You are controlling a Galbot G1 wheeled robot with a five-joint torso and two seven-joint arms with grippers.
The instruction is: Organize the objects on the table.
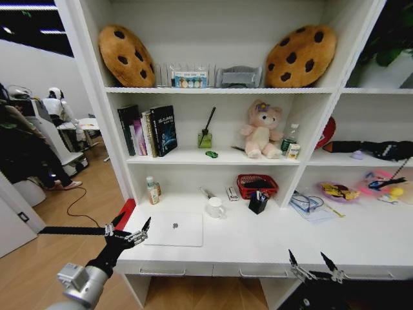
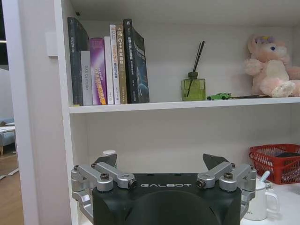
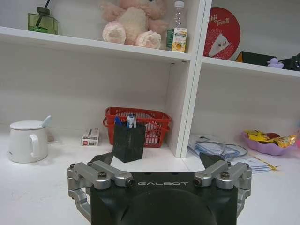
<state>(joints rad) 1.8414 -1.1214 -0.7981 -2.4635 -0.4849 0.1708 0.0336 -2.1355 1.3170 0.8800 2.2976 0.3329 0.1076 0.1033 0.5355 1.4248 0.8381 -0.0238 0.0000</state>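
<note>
A closed silver-white laptop (image 1: 174, 229) lies flat at the left of the white table (image 1: 271, 242). My left gripper (image 1: 133, 226) hovers open at the table's left edge, just beside the laptop, holding nothing. My right gripper (image 1: 312, 261) is open and empty over the front edge at the right. A tiny green flat item (image 1: 211, 154) and a black pen (image 1: 237, 148) lie on the shelf above. The green-labelled bottle (image 1: 293, 151) stands beside the plush toy. A blue pen (image 3: 117, 121) sticks out of the black holder (image 3: 128, 140). Yellow packets (image 1: 336, 190) sit in a purple bowl.
A white mug (image 1: 215, 207) and a red mesh basket (image 1: 257, 186) stand behind the laptop near the shelf divider. A small bottle (image 1: 151, 191) is at the back left and papers with cables (image 1: 310, 205) lie at the right. Books (image 1: 148, 131) and a reed diffuser (image 1: 205, 137) occupy the shelf.
</note>
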